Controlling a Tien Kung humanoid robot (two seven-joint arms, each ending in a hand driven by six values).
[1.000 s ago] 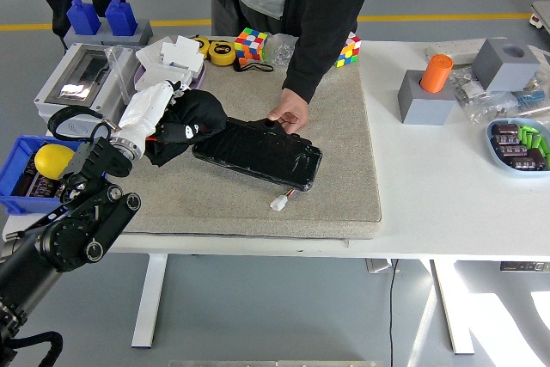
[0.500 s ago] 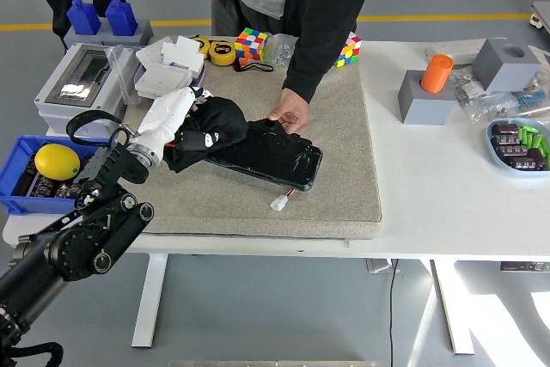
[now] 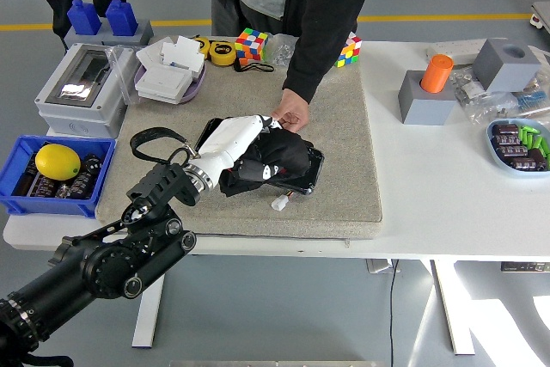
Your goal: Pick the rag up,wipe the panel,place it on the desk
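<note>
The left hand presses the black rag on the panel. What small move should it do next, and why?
Probably draw the left hand and the rag back leftward along the panel. The rag now covers the panel's right part, so the left end lies bare, and the person's hand steadies the far edge.

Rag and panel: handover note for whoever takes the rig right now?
Left hand: shut on the black rag, pressing it on the black panel on the grey mat.
Right hand: not in view.
A person's hand at the far side steadies the panel's far edge.
Done: rag picked up, wipe under way; the rag has swept from the panel's left end to its right part in the last second.
Left: finish the wipe, then set the rag down on the white table.
</note>
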